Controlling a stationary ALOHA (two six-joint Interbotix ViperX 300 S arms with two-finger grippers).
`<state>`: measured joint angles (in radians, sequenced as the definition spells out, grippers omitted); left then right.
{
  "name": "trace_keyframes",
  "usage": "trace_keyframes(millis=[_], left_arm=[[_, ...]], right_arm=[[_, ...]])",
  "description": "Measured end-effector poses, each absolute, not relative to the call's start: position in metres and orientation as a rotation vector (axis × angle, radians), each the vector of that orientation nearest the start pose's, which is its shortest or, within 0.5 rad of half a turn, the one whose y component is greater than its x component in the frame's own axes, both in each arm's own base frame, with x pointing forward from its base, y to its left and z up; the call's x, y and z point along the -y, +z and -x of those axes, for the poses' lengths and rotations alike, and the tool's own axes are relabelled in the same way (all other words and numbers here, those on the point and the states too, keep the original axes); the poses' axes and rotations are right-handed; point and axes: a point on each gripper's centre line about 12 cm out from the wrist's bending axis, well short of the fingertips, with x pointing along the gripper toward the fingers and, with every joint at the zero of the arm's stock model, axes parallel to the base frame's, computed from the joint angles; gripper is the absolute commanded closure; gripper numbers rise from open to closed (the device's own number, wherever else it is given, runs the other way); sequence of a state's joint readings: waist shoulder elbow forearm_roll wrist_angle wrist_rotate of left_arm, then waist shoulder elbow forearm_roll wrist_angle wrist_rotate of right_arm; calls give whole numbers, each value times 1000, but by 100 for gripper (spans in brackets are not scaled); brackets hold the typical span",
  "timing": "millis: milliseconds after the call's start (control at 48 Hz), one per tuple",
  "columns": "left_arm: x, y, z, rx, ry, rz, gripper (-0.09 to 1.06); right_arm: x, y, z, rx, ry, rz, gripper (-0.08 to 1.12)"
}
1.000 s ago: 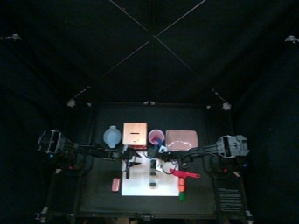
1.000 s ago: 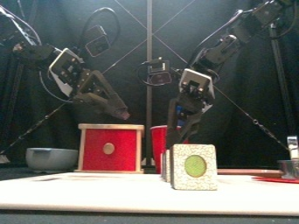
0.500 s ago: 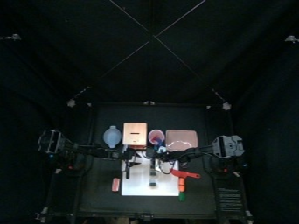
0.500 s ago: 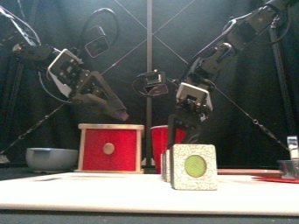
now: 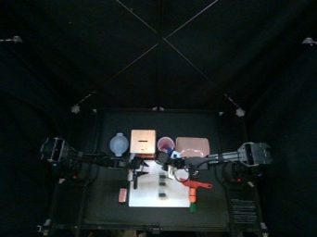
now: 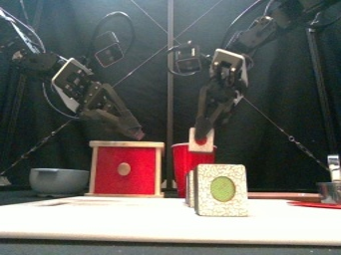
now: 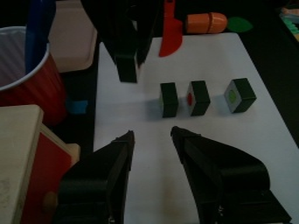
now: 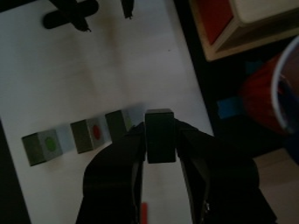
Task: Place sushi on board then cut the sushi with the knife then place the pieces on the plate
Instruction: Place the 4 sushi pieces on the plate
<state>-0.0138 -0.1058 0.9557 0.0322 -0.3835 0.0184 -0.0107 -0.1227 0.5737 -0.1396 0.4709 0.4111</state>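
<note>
Three dark green sushi pieces point(image 7: 198, 97) stand in a row on the white cutting board point(image 5: 161, 196); the front view shows them as a block point(image 6: 220, 189) with a green centre. My right gripper point(image 6: 201, 139) hangs above the board, in front of the red cup point(image 6: 190, 164), shut on a fourth sushi piece point(image 8: 160, 140). The left gripper point(image 7: 152, 134) is open and empty, hovering over the board's left part near the wooden box point(image 6: 124, 167). A red toy knife point(image 7: 170, 31) lies at the board's right side. The pink tray point(image 5: 191, 145) sits behind the board on the right.
A blue-grey bowl point(image 6: 60, 179) stands at the back left beside the box. The red cup holds a blue knife point(image 7: 38, 26). An orange toy point(image 7: 208, 21) and a green one point(image 5: 195, 208) lie by the board's right edge, a red toy point(image 5: 121, 194) by its left edge.
My right gripper has risen from the board with a sushi piece between its jaws. The left gripper has barely shifted.
</note>
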Motion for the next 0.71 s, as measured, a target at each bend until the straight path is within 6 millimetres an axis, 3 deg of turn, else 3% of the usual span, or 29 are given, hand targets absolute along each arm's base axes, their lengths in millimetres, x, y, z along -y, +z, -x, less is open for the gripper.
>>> trace_keyframes(millis=[250, 500, 708], left_arm=[[6, 152, -330, -469, -37, -48, 18], [6, 152, -330, -470, -36, -47, 18], [5, 152, -330, -470, -34, -46, 18]], right_arm=[[19, 211, -326, -926, -230, -268, 49], [65, 189, -292, -975, -384, -330, 48], [98, 174, -279, -985, -481, -349, 44]])
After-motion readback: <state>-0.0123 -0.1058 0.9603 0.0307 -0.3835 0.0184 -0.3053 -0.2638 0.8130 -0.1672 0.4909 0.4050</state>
